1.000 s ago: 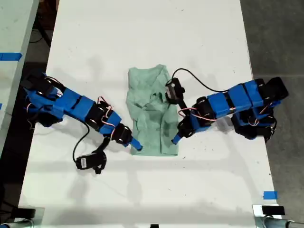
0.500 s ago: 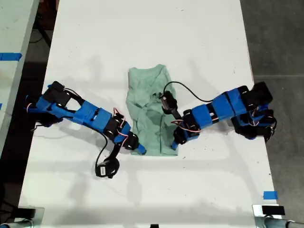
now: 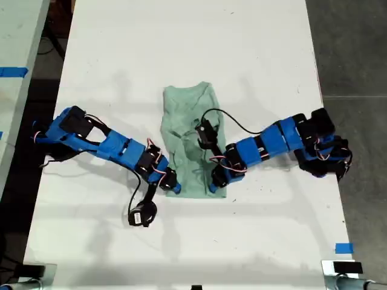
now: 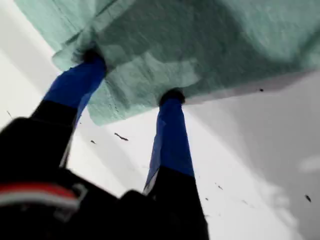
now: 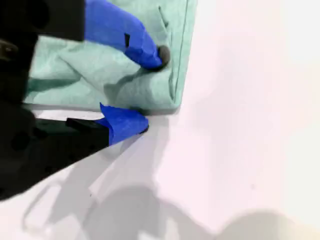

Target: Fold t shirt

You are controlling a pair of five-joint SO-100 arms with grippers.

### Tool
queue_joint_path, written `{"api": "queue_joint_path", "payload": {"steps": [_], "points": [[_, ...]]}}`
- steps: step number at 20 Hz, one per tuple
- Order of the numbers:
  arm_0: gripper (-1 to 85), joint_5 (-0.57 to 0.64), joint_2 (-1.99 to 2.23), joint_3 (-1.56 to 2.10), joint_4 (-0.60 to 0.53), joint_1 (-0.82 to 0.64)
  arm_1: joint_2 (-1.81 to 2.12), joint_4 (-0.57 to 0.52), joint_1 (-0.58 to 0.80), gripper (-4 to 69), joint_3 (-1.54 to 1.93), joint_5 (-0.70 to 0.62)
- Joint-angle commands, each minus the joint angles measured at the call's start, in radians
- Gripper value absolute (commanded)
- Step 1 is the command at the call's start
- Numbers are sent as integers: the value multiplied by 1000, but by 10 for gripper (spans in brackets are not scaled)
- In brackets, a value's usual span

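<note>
The pale mint t shirt (image 3: 181,121) lies wrinkled and partly folded mid-table, neckline toward the far end. My first gripper (image 3: 173,187), on the arm at the exterior view's left, stands open at the shirt's lower corner on that side. In the first wrist view both fingertips of my first gripper (image 4: 132,75) touch the hem of the t shirt (image 4: 200,40). My second gripper (image 3: 216,181), on the other arm, is open at the opposite lower corner. There my second gripper (image 5: 151,89) straddles the corner of the t shirt (image 5: 100,75), one finger on the cloth, one on the table.
The white table (image 3: 181,48) carries only the shirt and both arms. A piece of blue tape (image 3: 343,248) sticks near the exterior view's lower right corner. Another table edge with blue tape (image 3: 12,71) and dark floor flank the sides.
Both arms have moved mostly downward, bringing their grippers onto the shirt's lower corners. The second arm now lies partly over the shirt.
</note>
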Motion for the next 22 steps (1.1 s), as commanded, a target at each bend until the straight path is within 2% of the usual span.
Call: {"api": "queue_joint_path", "payload": {"steps": [1,2,3,6,8,12,15,18,22], "points": [[0,9,-84,-28,-61,-44,-101,-46,-25,59,-48,32],[0,15,-87,-28,-92,-43,-115,-49,-31,5,-55,43],[0,8,-71,-28,-107,-34,-114,-38,-40,5,-81,32],[0,23,46,-72,-121,35,-60,144,-74,5,-290,31],[0,3,141,-146,-52,101,44,181,-91,6,-353,5],[1,21,304,-146,-54,130,207,181,-78,6,-344,-81],[1,137,364,-146,-20,18,253,173,25,6,-305,-199],[1,256,428,-140,23,-166,273,164,190,6,-287,-339],[0,382,451,-115,48,-391,279,86,410,6,-245,-480]]}}
